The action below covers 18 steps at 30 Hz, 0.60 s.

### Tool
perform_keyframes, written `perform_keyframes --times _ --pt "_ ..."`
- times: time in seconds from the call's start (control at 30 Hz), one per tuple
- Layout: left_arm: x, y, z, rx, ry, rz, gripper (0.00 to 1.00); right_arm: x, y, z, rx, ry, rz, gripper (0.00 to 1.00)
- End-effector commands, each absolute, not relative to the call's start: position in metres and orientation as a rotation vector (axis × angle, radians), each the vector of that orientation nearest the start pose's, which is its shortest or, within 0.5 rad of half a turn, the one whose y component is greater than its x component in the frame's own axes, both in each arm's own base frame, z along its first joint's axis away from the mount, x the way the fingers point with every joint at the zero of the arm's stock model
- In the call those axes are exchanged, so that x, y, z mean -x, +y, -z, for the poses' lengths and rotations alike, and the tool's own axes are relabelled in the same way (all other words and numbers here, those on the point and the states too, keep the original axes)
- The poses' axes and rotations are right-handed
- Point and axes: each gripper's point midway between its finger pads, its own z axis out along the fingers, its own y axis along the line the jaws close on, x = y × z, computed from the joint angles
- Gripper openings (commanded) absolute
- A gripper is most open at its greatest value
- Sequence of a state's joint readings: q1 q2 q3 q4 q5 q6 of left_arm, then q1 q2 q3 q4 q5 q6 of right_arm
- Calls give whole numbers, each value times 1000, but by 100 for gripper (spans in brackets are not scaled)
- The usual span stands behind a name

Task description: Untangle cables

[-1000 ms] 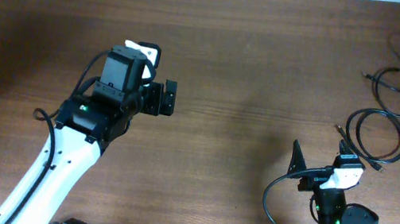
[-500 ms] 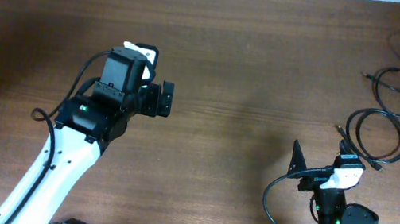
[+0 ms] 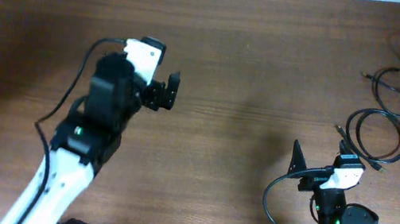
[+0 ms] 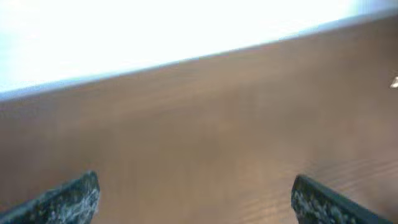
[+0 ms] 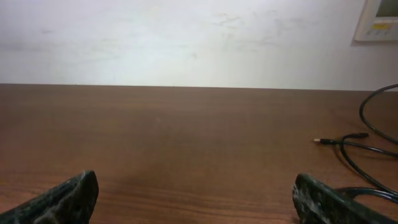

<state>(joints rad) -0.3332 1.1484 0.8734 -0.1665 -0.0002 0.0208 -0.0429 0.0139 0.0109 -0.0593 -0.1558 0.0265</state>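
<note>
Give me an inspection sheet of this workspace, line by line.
Surface: brown wood-grain table.
Job's things: thin black cables lying in loose loops at the table's far right, nothing touching them.
Clutter: nothing seen.
Pincers: left pincer open and empty over the table's left half; right pincer open and empty near the front edge, short of the cables.
Cables: black arm wire curling beside the right arm.
Surroundings: white wall behind the table, with a pale wall panel.

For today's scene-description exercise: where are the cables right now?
In the overhead view, the cables lie loosely on the table's far right side, just ahead and right of the right arm, far from the left arm.
</note>
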Motion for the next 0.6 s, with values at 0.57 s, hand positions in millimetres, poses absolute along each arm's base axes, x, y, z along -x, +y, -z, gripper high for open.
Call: perform_keyframes --times 0.57 --pt "-263 -16 -187 46 1537 154 99 -245 17 -160 59 1633 -117 99"
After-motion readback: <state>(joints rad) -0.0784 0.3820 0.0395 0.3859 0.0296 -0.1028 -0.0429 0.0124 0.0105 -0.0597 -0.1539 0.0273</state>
